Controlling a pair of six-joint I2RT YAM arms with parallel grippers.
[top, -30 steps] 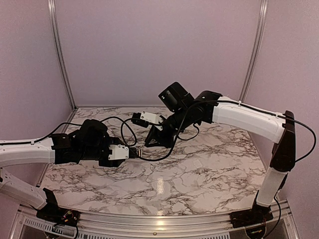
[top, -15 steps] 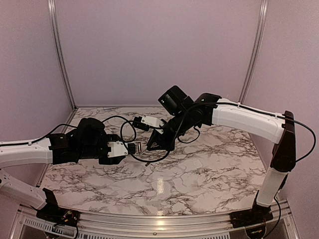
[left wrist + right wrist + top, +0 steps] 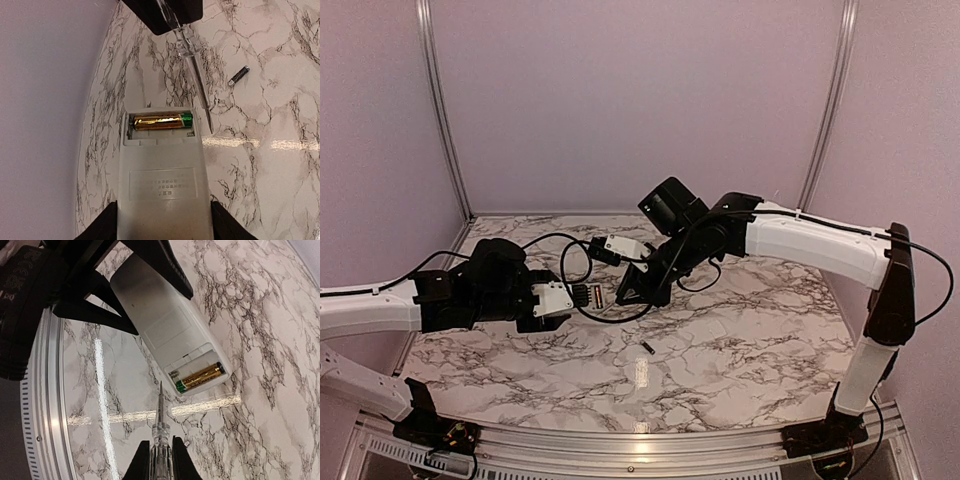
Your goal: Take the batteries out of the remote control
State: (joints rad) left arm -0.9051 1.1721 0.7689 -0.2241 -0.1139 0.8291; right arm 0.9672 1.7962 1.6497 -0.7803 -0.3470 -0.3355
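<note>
Your left gripper (image 3: 163,212) pinches a flat white plastic remote control (image 3: 162,175) by its long edges and holds it off the white marble-patterned table (image 3: 750,330), with the open battery recess exposed at the free end. One gold cylindrical battery (image 3: 160,121) with a green end lies in the slot nearest that end; the slot beside it is bare. A second slim battery (image 3: 238,76), dark and silver, lies loose on the table, well apart from the remote.

Your right gripper (image 3: 160,442) is clamped on a clear-handled pick (image 3: 160,407) with a thin metal shaft. Its tip is just off the recess end and touches nothing.

The main risk is the tip skidding off the battery's round, smooth side and jabbing the plastic wall instead. A hard pry could also fling the battery out, and it may roll toward the table edge. Because the remote is gripped only at the other end, pressing on the recess end could twist it between the fingers.
</note>
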